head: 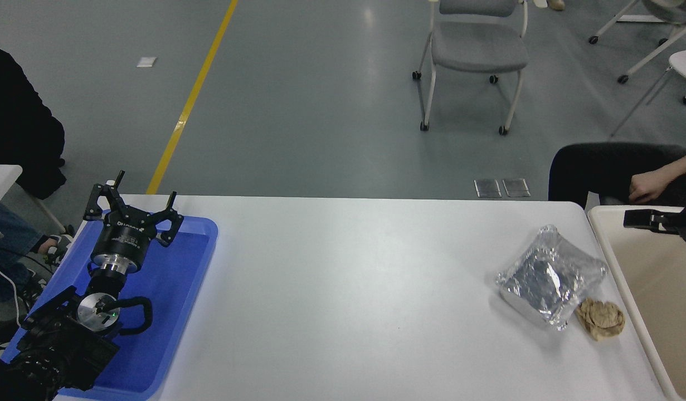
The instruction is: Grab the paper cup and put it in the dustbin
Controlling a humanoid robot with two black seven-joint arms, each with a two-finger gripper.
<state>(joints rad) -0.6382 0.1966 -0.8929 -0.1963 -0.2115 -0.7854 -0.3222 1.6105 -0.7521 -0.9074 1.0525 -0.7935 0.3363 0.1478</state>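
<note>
The beige dustbin [652,289] stands at the table's right edge, cut off by the picture's border. The paper cup is out of view; the part of the bin's inside that shows is bare. Only a black tip of my right gripper [649,219] reaches in from the right edge, level with the bin's far rim. Whether it is open or shut does not show. My left gripper [132,196] is parked open over the blue tray [175,289] at the lower left.
A crumpled silver foil tray [550,277] and a brown paper wad [601,318] lie on the white table [348,278] just left of the bin. A person's hand [646,187] rests beyond the table's far right corner. Another person sits at far left.
</note>
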